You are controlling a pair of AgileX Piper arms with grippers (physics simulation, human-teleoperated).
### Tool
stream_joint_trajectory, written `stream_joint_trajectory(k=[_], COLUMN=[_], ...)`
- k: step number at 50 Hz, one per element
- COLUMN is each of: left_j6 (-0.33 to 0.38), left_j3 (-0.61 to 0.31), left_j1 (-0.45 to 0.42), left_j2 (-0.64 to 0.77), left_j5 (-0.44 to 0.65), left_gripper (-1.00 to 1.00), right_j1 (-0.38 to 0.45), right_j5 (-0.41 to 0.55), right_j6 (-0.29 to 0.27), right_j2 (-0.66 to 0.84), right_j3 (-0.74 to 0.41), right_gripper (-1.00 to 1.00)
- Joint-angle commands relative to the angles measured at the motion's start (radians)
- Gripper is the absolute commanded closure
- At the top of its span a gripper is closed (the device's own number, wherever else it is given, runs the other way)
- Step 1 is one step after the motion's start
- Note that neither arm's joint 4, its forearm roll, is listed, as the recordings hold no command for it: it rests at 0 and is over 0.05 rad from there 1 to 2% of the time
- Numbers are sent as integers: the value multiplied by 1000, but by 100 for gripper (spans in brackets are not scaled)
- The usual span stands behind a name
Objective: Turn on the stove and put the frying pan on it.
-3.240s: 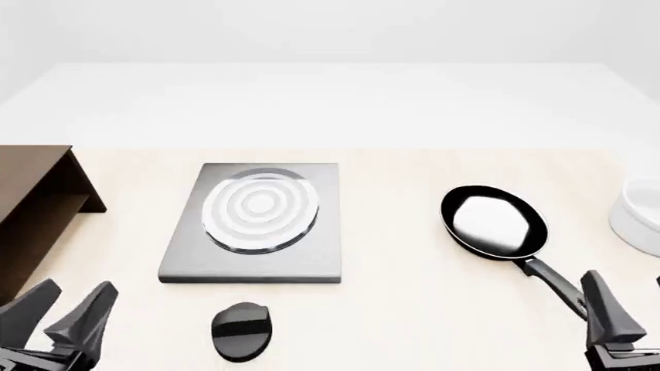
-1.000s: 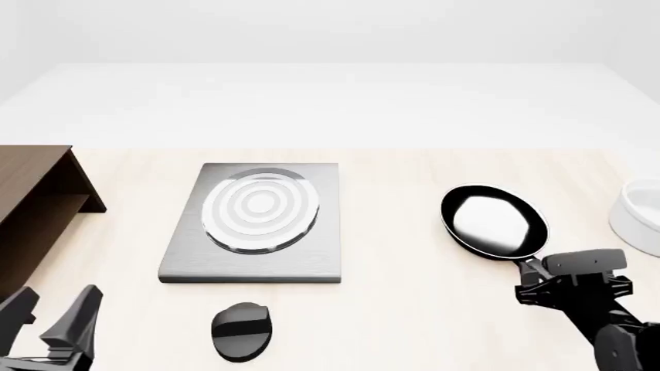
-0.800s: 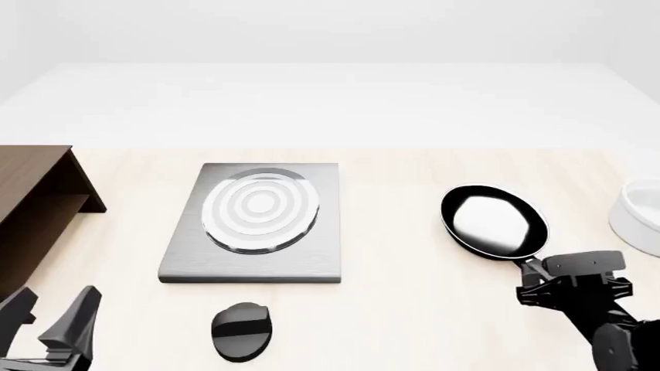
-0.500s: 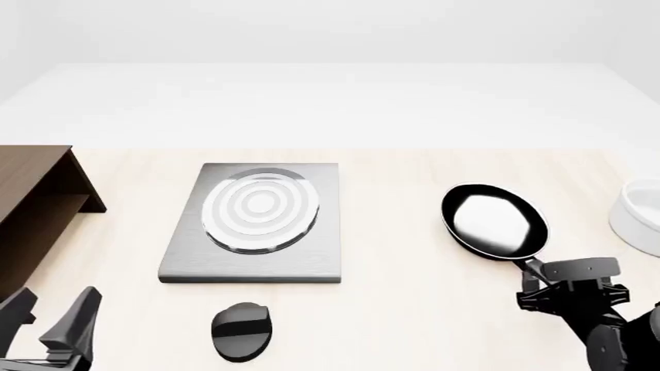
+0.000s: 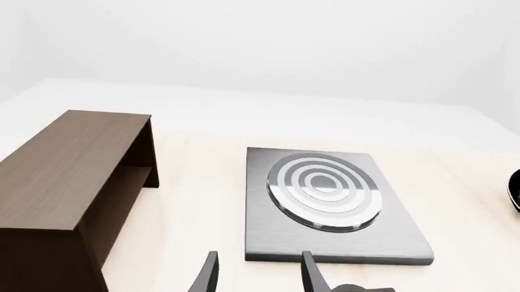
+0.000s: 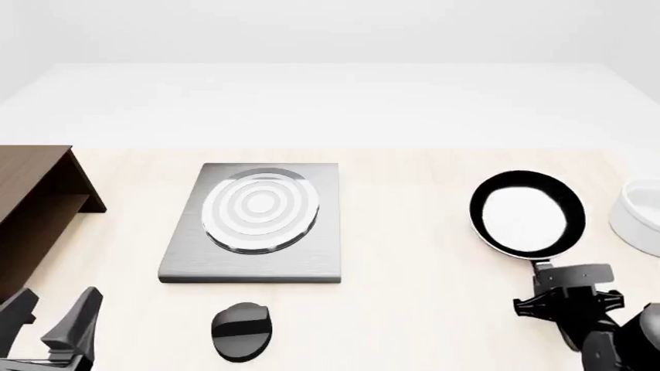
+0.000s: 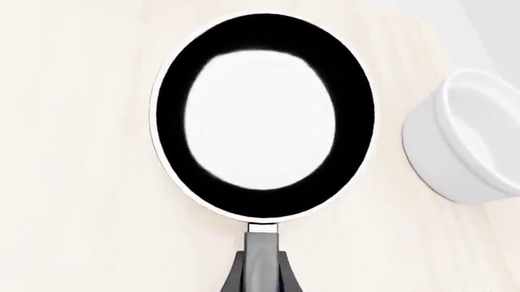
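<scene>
Frying pan handle toward right tool

A bare simulated kitchen tabletop: stove, frying pan, white bowl, wooden shelf, blank white surroundings.

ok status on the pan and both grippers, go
Right gripper shut on frying pan handle. Left gripper open, idle, near the table's front edge. Stove bare, knob untouched. White bowl close beside pan.
</scene>
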Motion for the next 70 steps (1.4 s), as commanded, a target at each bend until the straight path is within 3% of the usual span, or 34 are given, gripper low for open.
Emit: stream_joint_trajectory(k=[1,10,17,20,32,43,52,55,70], left_j6=[1,2,2,1,6,6,-1,-2,-12], left_j3=[-1,-2,-2,-4,-3,-16,-14,-8,-24], left_j1=[1,1,-2,-1,-3,-1,-5,-10,-17], left_j2=[-5,-5,-5,-6,-6,-8,-8,-8,-8], left_j5=[7,9,9,11,10,28,25,18,31], left_gripper=[-100,-100,-100,-100,-100,-100,-100,-100,-100], right_j1=[3,28,62,101,284,490,660,693,790], right_j5=[-30,49,261,408,637,760,795,822,850], right_j6=[4,17,52,85,137,192,253,287,292], right_j2=[-3,-122,-350,-488,-676,-623,-482,-437,-257], right_j3=[11,13,-29,-78,-166,-349,-491,-559,-722], right_gripper=[100,100,100,100,100,100,100,100,100])
